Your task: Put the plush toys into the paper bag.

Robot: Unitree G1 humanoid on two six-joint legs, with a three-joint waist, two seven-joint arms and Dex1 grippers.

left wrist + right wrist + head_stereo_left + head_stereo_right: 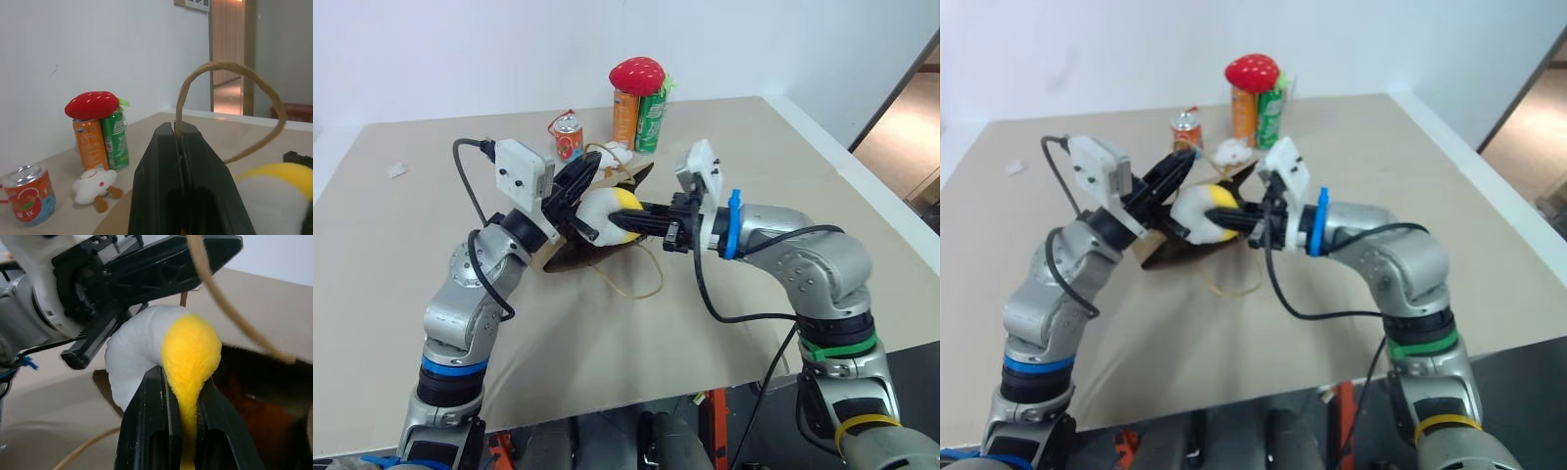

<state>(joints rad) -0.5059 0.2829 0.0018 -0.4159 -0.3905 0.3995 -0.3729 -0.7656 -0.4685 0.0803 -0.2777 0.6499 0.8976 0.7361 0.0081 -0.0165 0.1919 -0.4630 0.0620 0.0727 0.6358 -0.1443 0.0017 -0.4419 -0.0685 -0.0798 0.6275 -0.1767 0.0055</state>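
Note:
My left gripper point(178, 128) is shut on one cord handle point(230, 66) of the brown paper bag point(573, 257) and holds it raised above the table. My right gripper point(183, 377) is shut on the white-and-yellow egg-shaped plush toy point(607, 211), pinching its yellow part. The toy hangs at the bag's mouth, just below the left gripper's fingers. Something dark brown point(254, 401) shows inside the bag; I cannot tell what it is. The bag's other handle point(641, 286) lies slack on the table.
Behind the bag sit a small white plush with orange legs point(93, 188), a red can point(568, 137), and an orange and a green can point(651, 122) with a red strawberry plush point(636, 73) on top. A white scrap point(397, 169) lies far left.

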